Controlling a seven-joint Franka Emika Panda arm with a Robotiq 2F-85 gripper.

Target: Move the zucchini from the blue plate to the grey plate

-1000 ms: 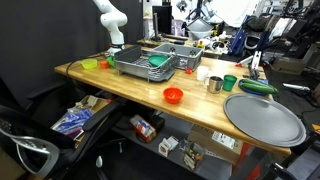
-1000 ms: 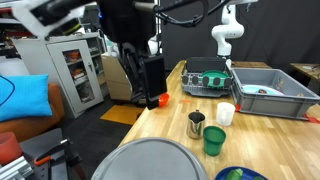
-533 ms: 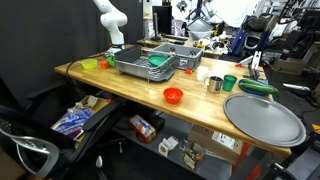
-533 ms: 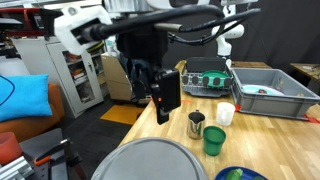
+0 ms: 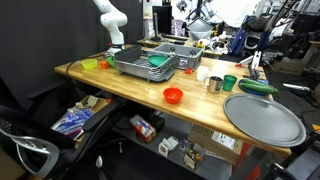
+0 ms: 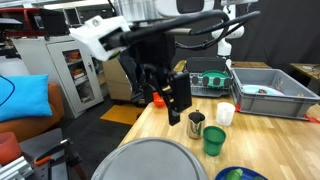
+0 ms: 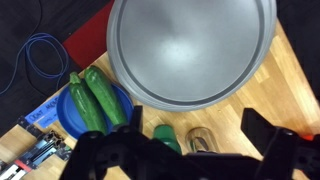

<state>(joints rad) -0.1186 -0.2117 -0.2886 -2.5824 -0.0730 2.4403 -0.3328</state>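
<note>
Two green zucchini (image 7: 92, 100) lie side by side on the blue plate (image 7: 66, 128) at the left of the wrist view. The large grey plate (image 7: 190, 45) fills the top of that view, next to the blue plate. In an exterior view the zucchini (image 5: 257, 87) lies behind the grey plate (image 5: 263, 118) at the table's end. My gripper (image 7: 190, 165) is open and empty, high above the table, with its fingers over the cups. It also shows in an exterior view (image 6: 170, 98), well away from the blue plate (image 6: 240, 174).
A green cup (image 6: 214, 141), a metal cup (image 6: 196, 124) and a white cup (image 6: 226, 114) stand between the plates and the grey bin (image 6: 265, 98). A dish rack (image 6: 207, 78) stands further back. A red bowl (image 5: 172, 95) sits near the table's front edge.
My arm has moved slightly to the right in an exterior view, bringing the open gripper a little lower over the table towards the cups. The objects on the table have not moved.
</note>
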